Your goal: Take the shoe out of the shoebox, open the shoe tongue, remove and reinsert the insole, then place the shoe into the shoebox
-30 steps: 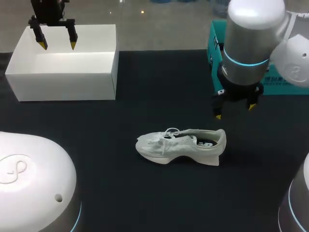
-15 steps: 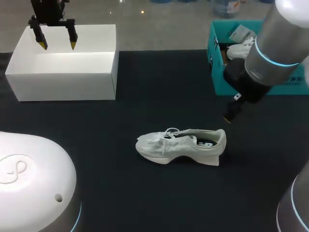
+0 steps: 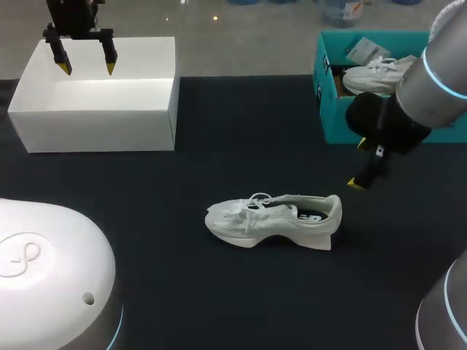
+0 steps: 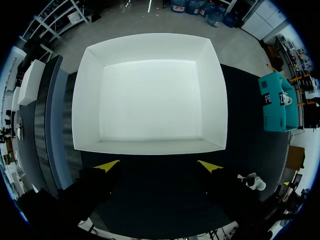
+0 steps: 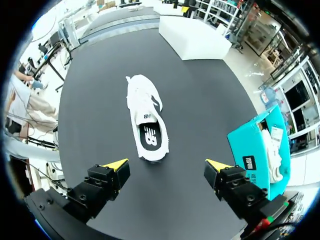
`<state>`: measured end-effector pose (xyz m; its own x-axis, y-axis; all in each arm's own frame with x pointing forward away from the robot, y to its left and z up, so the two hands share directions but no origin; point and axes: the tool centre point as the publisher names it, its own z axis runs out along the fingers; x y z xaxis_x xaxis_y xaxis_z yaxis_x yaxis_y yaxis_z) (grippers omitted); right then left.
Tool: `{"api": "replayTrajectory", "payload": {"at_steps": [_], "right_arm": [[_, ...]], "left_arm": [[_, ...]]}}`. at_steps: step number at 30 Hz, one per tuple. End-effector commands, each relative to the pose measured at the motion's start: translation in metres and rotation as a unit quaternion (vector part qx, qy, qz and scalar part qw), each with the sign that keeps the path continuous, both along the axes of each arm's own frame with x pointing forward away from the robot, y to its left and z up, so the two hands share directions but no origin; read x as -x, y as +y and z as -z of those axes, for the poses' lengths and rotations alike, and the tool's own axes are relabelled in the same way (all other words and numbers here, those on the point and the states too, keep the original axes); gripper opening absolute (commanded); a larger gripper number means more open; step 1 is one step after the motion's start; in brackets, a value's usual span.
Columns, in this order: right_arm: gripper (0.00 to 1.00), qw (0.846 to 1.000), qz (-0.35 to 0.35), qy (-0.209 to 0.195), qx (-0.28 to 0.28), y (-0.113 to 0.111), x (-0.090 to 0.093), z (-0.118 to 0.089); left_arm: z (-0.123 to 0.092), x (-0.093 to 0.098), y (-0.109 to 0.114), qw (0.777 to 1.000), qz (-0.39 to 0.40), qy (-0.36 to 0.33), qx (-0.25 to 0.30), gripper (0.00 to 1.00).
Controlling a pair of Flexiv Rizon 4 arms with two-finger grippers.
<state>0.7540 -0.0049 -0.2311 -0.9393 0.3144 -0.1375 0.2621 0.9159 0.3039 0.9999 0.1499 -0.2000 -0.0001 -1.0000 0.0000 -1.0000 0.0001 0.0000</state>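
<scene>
Right fingers (image 5: 166,164): yellow-tipped, spread wide, holding nothing, touching nothing; right-centre of the head view.

Left fingers (image 3: 88,69): spread wide, empty, poised over the far side of the white open-topped box (image 3: 95,120), upper left.

White lace-up sneaker (image 3: 273,219): upright on its sole on the black surface (image 3: 219,292), centre frame, long axis running left-right, toe left, heel right. In the right wrist view it lies just ahead of the fingers, heel nearest them, toe pointing away, dark insole showing.

Teal cardboard shoebox (image 3: 328,109): upper right, holding a second white sneaker (image 3: 376,73).
</scene>
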Motion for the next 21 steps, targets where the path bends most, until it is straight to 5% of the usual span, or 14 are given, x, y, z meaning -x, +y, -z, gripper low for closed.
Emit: {"api": "replayTrajectory", "payload": {"at_steps": [1,8,21], "right_arm": [[1.0,0.921,-0.345,-0.154,-0.096,-0.004,-0.003,0.015],[1.0,0.912,-0.338,-0.185,-0.138,-0.005,-0.003,0.041],[1.0,0.929,-0.308,-0.121,-0.163,-0.024,-0.002,0.078]], "left_arm": [[0.0,0.0,0.0,1.0,0.0,0.0,0.0,1.0],[0.0,0.0,0.0,1.0,0.0,0.0,0.0,1.0],[0.0,0.0,0.0,1.0,0.0,0.0,0.0,1.0]]}}
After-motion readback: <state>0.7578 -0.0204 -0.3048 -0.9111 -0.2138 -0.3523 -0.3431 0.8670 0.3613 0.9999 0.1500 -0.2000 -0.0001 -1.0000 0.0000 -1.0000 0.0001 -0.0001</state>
